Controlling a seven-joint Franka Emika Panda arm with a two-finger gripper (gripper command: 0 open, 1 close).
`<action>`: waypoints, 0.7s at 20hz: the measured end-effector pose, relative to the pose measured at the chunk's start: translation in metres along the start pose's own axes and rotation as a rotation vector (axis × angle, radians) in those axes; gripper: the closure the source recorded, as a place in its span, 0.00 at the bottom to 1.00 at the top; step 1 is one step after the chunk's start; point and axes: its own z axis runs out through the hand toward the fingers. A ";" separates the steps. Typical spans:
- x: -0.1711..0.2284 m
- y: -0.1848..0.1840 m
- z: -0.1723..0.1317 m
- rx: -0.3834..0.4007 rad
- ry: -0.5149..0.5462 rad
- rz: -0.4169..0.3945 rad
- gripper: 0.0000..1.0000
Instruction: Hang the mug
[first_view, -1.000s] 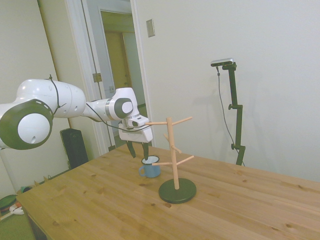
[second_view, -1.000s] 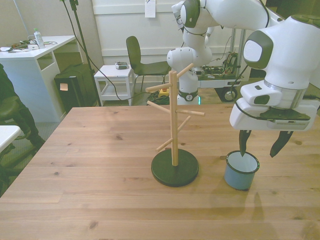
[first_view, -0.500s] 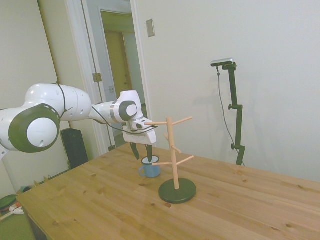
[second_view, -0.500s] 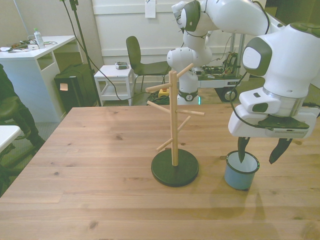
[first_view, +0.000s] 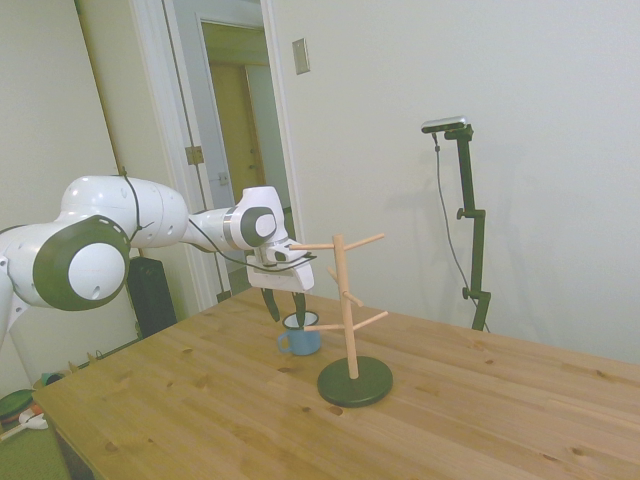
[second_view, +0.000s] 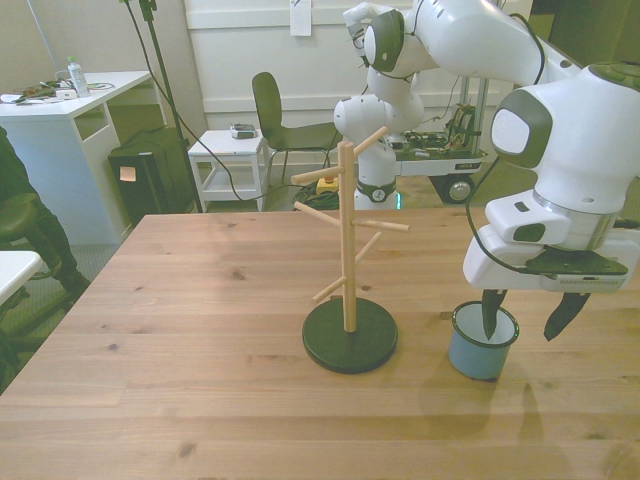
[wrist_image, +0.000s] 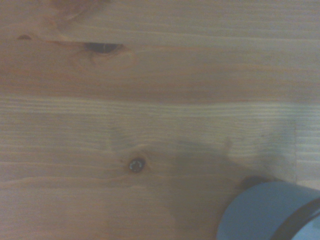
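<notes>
The light-blue mug stands upright on the table, to the front view's right of the wooden peg stand. My gripper hangs open straight over the mug's rim. One dark finger dips inside the mug; the other is outside it, further toward the front view's right. In the side view the mug sits just behind the peg stand, its handle toward the picture's left, under the gripper. The wrist view catches only a blurred edge of the mug.
The stand's dark round base rests near the table's middle, with several pegs sticking out at different heights. A person's dark sleeve shows at the front view's left edge, off the table. Bare wood lies to the front view's left of the stand.
The gripper has come down a little over the mug and shifted slightly toward the front view's right; one finger now reaches lower inside the rim. The mug has not moved.
</notes>
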 end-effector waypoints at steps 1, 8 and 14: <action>-0.001 -0.001 0.001 0.000 0.000 -0.002 1.00; 0.003 -0.005 0.014 -0.010 -0.002 0.001 1.00; 0.006 -0.004 0.018 -0.016 -0.001 0.005 1.00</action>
